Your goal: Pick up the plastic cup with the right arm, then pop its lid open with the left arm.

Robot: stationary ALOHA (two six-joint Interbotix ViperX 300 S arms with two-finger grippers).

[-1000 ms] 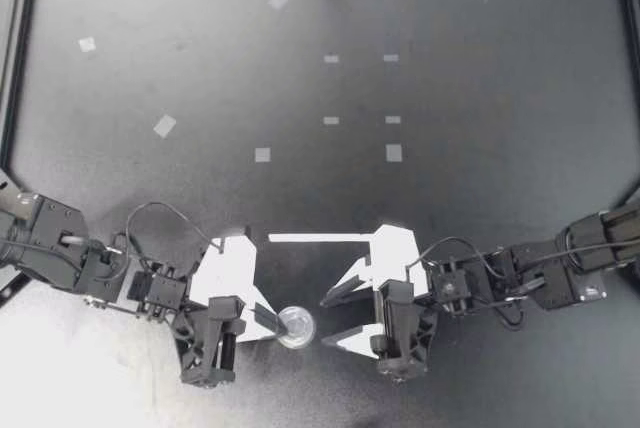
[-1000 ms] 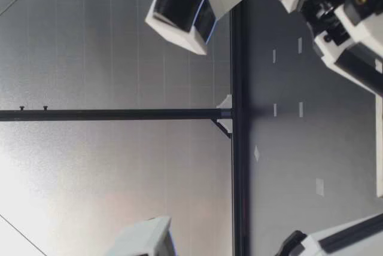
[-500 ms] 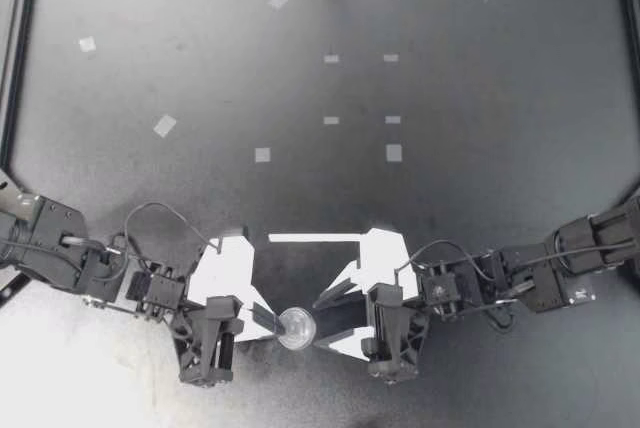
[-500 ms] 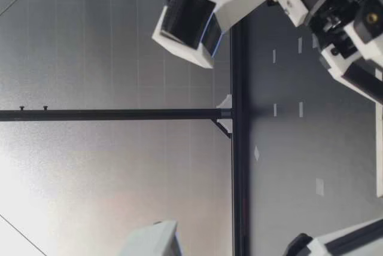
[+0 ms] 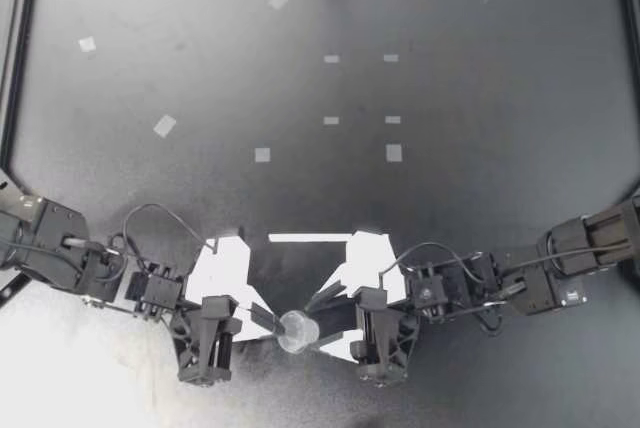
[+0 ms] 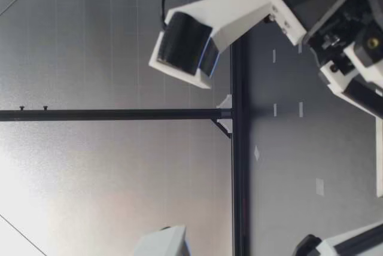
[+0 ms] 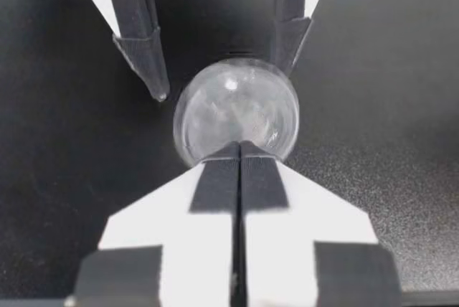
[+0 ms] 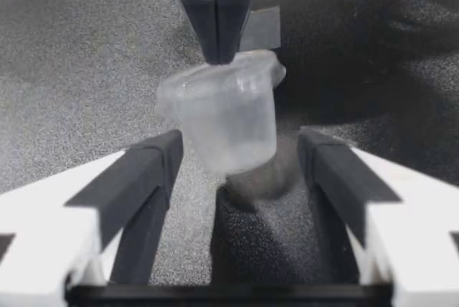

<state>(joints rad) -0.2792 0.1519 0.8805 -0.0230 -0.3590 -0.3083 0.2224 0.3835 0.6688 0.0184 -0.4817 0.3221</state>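
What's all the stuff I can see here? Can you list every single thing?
cup: one, clear, near the table's front edge, between the two arms.
tape bits: nine, white, stuck here and there on the table's far half.
table: one, black, under everything.
rail: one, black, along the table's edge.
left arm: one, black and white, coming in from the left.
right arm: one, black and white, coming in from the right.
left jaws: shut on the cup's rim.
right jaws: open, straddling the cup.
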